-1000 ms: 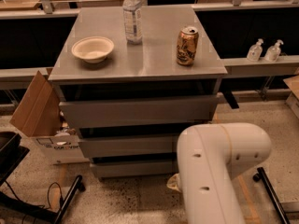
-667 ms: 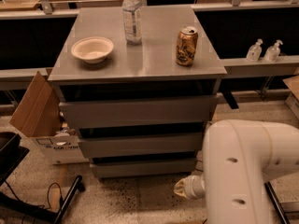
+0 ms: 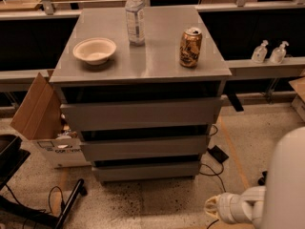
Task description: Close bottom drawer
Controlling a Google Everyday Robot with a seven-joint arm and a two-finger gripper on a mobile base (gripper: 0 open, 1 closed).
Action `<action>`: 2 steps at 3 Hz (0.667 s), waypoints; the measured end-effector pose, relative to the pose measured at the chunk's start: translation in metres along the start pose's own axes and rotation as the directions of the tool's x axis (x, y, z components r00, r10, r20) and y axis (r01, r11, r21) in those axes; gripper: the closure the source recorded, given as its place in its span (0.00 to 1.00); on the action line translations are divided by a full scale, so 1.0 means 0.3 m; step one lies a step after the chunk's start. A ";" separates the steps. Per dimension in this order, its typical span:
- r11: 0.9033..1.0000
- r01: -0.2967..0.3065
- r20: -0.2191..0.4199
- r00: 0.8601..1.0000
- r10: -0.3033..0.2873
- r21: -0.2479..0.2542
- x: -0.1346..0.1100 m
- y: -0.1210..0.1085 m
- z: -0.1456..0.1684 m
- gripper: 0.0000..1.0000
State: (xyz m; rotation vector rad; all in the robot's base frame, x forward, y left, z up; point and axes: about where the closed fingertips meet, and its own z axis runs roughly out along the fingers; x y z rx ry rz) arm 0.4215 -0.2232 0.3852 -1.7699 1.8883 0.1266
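I see the bottom drawer (image 3: 147, 171) at 6 o'clock, the lowest of three grey fronts under the bench (image 3: 157, 61), with a dark gap above its panel. My pincer (image 3: 215, 208) sits low at 5 o'clock near the floor, clear of the drawer; it's shut. The bench carries a bowl (image 3: 94, 50) at 10, a bottle (image 3: 135, 18) at 12 and a can (image 3: 190, 46) at 1.

A: so where's the gripper (image 3: 212, 208) at?
B: low in the bottom right corner, down by the floor, well apart from the bottom drawer (image 3: 147, 170).
A: and up top?
B: bowl (image 3: 95, 50), water bottle (image 3: 135, 16) and can (image 3: 190, 46) standing on the cabinet top (image 3: 157, 56). cardboard box (image 3: 35, 106) beside it, left.
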 end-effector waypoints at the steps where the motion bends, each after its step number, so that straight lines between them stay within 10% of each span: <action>1: 0.993 -0.042 -0.008 0.999 0.043 0.113 0.068 -0.004 -0.267 1.00; 2: 0.979 -0.081 0.012 0.997 0.080 0.187 0.123 -0.043 -0.340 1.00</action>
